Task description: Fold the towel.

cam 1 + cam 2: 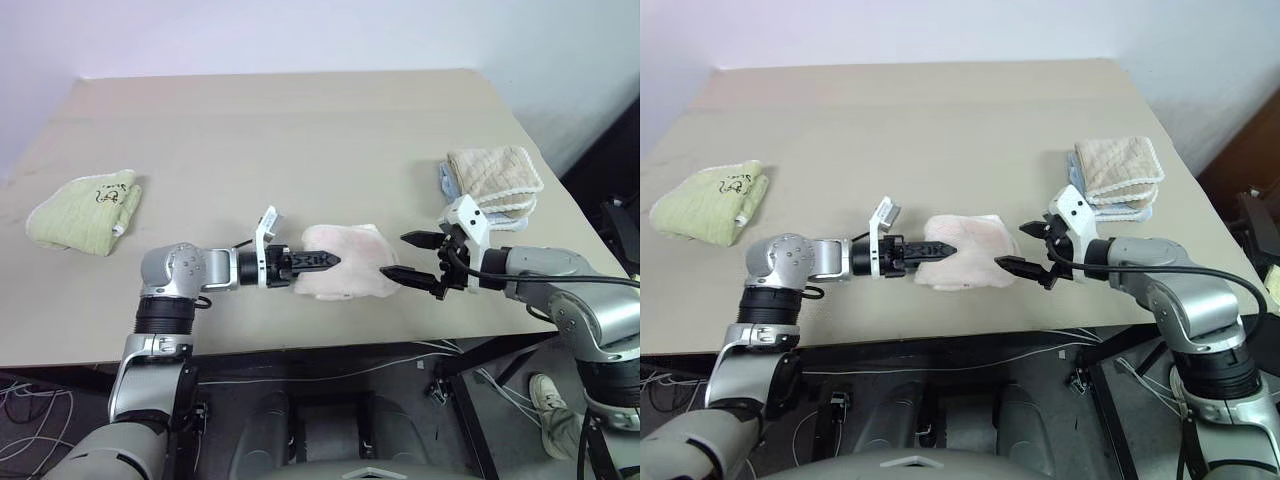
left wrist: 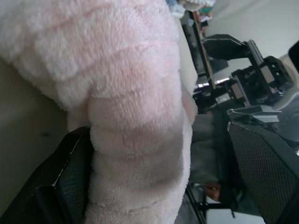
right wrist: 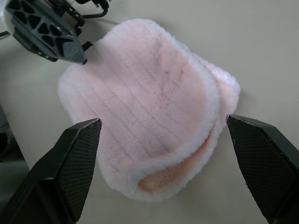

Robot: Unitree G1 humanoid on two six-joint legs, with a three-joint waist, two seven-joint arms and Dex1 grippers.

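Lying near the front edge of the desk [image 1: 300, 120], the towel [image 1: 345, 262] is already doubled into a thick pink pad, one rounded fold over another. The left gripper [image 1: 318, 261] reaches in level from its left side with jaws spread wide at the towel's edge, probably to tidy or press the fold, while the right gripper [image 1: 418, 258] hangs just beside the opposite edge, also wide apart and empty. How many layers lie underneath, and the towel's embroidered mark, cannot be made out.

Beige table [image 1: 300, 130]: pink towel [image 1: 345, 262], green towel [image 1: 85, 212], beige-blue towel stack [image 1: 492, 182].
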